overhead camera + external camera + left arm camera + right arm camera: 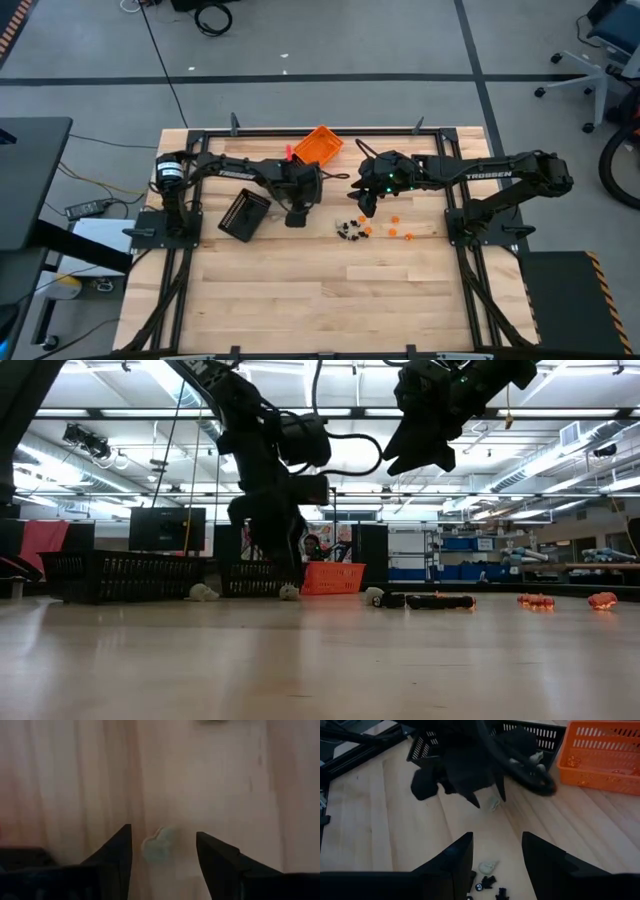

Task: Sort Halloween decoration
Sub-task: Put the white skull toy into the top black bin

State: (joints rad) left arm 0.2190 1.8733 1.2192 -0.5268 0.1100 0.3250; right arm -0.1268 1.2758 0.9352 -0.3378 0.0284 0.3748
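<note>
Our left gripper [162, 850] points down at the wooden surface [300, 300], its jaws released and straddling a whitish trinket [157, 845] that lies between the tips, close beside the black tray [244, 214]. Our right gripper [367, 207] hangs raised above the surface, jaws spread apart and holding nothing, over a cluster of black trinkets [349, 229]; another whitish trinket [488, 867] lies just past its tips. Orange trinkets [394, 228] are scattered on the side nearer the right arm's base. The orange tray [318, 146] sits tilted at the far edge. The near half of the surface lies open.
</note>
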